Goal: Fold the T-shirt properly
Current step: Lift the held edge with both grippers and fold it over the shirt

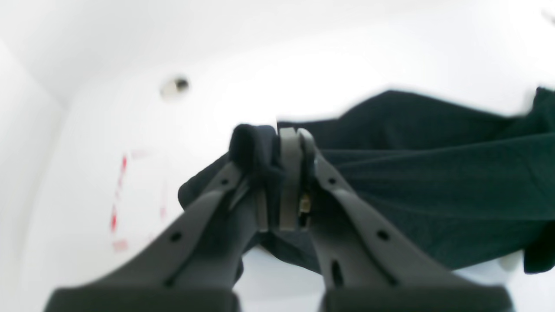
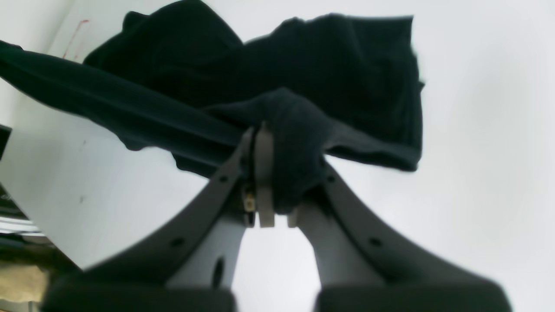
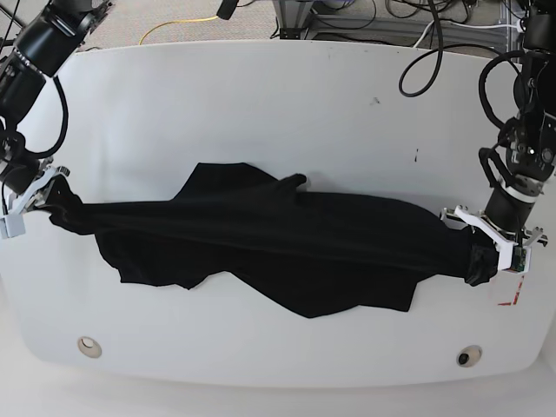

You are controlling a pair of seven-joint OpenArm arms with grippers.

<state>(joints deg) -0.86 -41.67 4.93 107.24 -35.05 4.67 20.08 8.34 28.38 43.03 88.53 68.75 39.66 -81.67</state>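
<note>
You have the black T-shirt (image 3: 261,234) stretched across the white desk (image 3: 261,95), each end pinched tight in the left end effector (image 3: 493,248) and the right end effector (image 3: 39,195). You're spreading it; next, likely lay it flat

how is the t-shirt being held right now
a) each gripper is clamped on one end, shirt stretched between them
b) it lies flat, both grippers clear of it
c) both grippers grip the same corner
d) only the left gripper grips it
a: the left gripper and the right gripper are each shut on bunched fabric at opposite ends of the T-shirt, which spans the table between them.
</note>
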